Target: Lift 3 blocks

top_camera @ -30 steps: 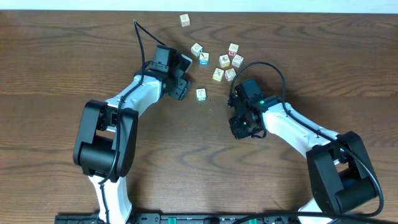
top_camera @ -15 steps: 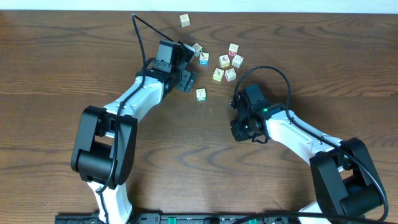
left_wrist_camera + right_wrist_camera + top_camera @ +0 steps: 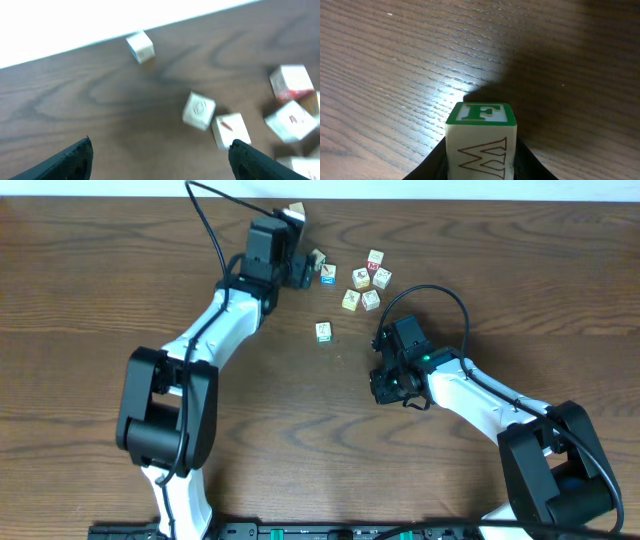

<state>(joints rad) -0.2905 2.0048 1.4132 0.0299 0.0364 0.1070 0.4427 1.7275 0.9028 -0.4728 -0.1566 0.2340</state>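
Wooden blocks [image 3: 199, 110] beside left fingers [image 3: 74, 159], green-topped block [image 3: 480, 137] in right fingers [image 3: 526, 161]

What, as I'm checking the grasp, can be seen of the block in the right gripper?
The block is a small pale wooden cube, held upright in the right gripper. Its top face has a green border and a green letter F. The side toward the wrist camera bears a brown outlined W. Dark fingers press its left and right sides. The brown wooden table lies behind it; whether the cube touches it cannot be told.
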